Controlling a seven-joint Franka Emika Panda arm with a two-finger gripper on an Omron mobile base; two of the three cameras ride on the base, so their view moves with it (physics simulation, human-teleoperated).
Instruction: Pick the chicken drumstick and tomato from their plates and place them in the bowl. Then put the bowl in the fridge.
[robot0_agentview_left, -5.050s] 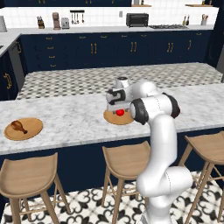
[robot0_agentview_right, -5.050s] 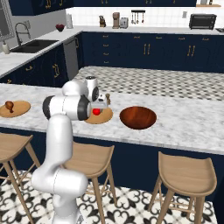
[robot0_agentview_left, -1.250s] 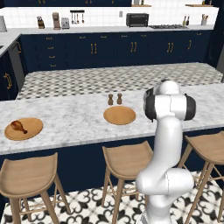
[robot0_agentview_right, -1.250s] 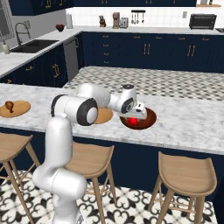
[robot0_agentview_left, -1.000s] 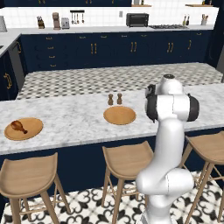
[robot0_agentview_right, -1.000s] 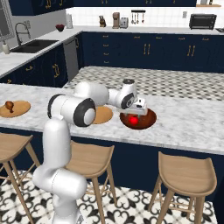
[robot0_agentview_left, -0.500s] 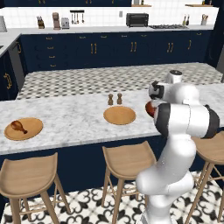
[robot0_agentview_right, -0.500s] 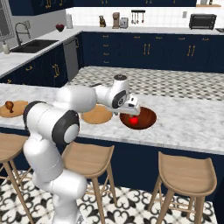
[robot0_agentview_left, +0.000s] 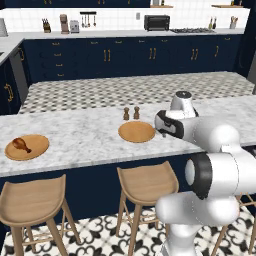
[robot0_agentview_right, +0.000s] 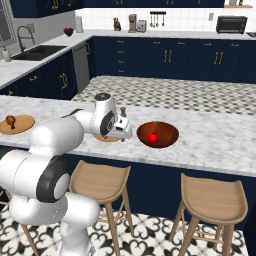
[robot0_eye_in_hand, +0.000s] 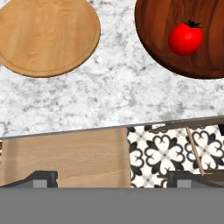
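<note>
Red tomato (robot0_eye_in_hand: 185, 38); reddish-brown bowl (robot0_eye_in_hand: 151, 35); light-brown wooden plate (robot0_eye_in_hand: 46, 35); grey-white marbled counter (robot0_eye_in_hand: 113, 103); navy cabinets (robot0_agentview_right: 165, 62).

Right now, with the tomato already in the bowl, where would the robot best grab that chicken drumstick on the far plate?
Probably across the fat rounded end of the chicken drumstick, coming straight down from above. It lies flat on its plate, thin bone end pointing aside, so the thick part offers the most to squeeze. The gripper hangs between the other plate and the bowl, jaws open.

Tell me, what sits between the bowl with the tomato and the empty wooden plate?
Nothing but bare marble counter separates the bowl from the plate, seen in the hand view.
</note>
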